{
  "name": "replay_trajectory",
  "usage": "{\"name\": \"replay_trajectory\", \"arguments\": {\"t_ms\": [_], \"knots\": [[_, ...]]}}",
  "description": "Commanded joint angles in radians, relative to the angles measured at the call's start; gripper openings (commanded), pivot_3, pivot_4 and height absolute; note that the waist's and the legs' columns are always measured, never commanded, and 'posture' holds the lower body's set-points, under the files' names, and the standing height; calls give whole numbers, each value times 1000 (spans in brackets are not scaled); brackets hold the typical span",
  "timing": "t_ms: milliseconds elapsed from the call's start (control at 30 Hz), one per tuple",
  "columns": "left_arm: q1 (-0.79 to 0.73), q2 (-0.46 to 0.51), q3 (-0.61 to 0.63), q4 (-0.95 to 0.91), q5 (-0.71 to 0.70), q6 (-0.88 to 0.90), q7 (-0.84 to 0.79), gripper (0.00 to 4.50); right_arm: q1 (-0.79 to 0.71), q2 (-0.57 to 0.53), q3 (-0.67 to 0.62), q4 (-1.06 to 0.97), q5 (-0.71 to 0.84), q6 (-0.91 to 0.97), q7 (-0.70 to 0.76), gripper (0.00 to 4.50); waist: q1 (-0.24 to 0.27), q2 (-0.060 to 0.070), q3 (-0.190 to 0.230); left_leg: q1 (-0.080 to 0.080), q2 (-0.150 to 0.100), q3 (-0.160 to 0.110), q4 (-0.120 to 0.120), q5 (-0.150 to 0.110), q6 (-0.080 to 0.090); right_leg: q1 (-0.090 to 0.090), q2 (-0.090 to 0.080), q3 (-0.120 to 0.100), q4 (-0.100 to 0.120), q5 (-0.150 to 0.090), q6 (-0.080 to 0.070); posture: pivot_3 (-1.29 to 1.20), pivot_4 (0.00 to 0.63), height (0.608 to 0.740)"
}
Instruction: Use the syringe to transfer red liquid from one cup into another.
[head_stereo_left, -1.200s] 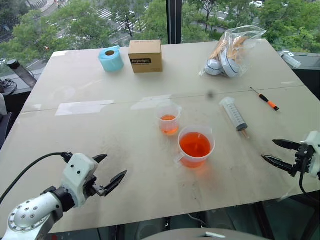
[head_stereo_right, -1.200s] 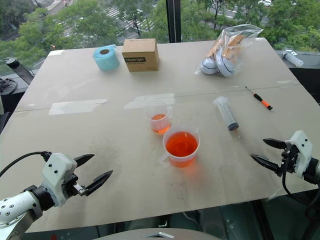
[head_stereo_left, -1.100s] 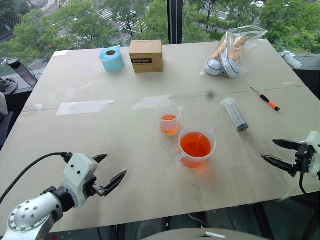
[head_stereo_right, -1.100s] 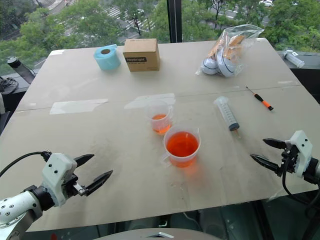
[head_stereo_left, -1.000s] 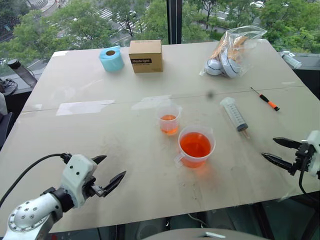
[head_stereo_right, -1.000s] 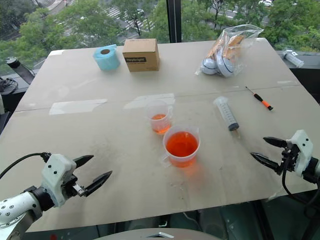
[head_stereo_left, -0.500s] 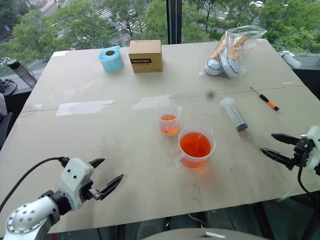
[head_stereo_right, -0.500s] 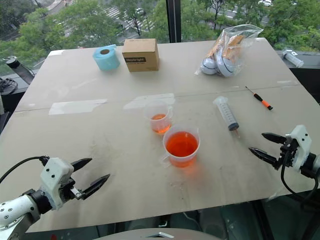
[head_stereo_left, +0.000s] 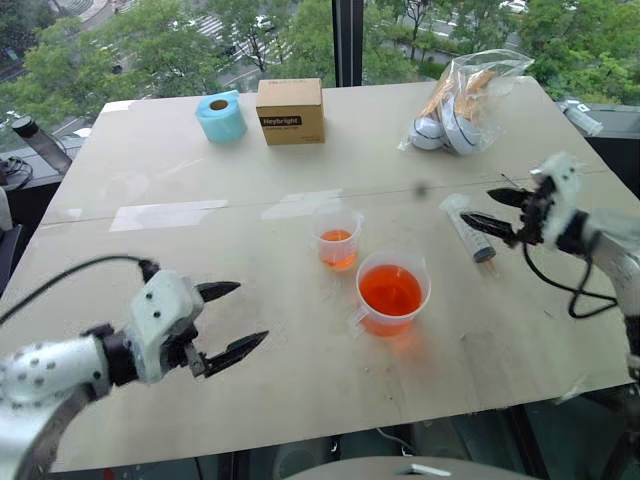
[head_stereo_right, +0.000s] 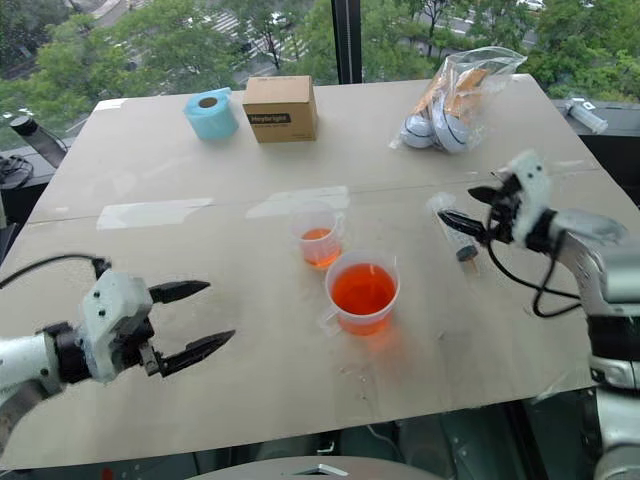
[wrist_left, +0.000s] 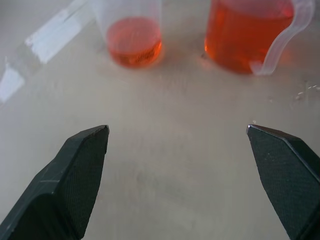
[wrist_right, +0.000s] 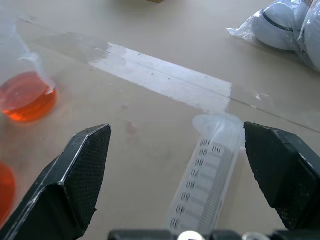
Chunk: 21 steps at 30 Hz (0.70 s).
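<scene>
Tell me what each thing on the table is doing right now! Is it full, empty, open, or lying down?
Syringe: lying flat on the table, not held.
Big cup: upright, holding lots of red liquid.
Small cup: upright, a little red liquid at the bottom.
Right gripper: open, over the syringe.
Left gripper: open, holding nothing.
Screwdriver: lying flat.
Cardboard box: closed.

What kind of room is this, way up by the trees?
Probably a test bench in an upper-floor office or lab: a big window looks down on treetops and a street, and the worktable holds a syringe and cups of red liquid.
</scene>
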Motion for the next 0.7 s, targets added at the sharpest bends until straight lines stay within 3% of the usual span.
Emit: {"name": "replay_trajectory", "arguments": {"t_ms": [33, 167, 400, 567, 700], "knots": [[-168, 107, 10, 7, -158, 101, 1, 4500, -119, 16, 61, 63, -59, 104, -71, 4475, 0, 0, 0, 0, 0, 0, 0, 0, 0, 0, 0, 0, -1, 0, 0, 0, 150, 740], [-433, 204, -99, 62, -232, 175, 29, 4500, -273, 47, 201, 144, -159, 326, -162, 4475, -5, 0, 1, -5, -1, 0, 0, 0, -1, -4, 1, 0, -1, 0, 0, 0, 150, 740], [-717, 196, -246, 123, -299, 257, 81, 4500, -468, 145, 236, 380, -212, 497, -230, 4475, -7, -2, 3, -17, -1, 1, 0, 2, -3, -17, 5, 0, 5, 1, 1, 0, 150, 740], [-774, 172, -275, 123, -315, 282, 95, 4500, -590, 187, 302, 579, -264, 562, -234, 4475, -11, -2, 3, -15, -1, 5, 1, 2, -3, -17, 10, 1, 5, 1, 2, 0, 150, 740], [-758, 130, -242, 120, -410, 313, 108, 4500, -680, 216, 360, 744, -300, 591, -203, 4475, -12, -3, 3, -15, -1, 5, 1, 2, -3, -18, 10, 1, 5, 1, 2, 0, 150, 740]]}}
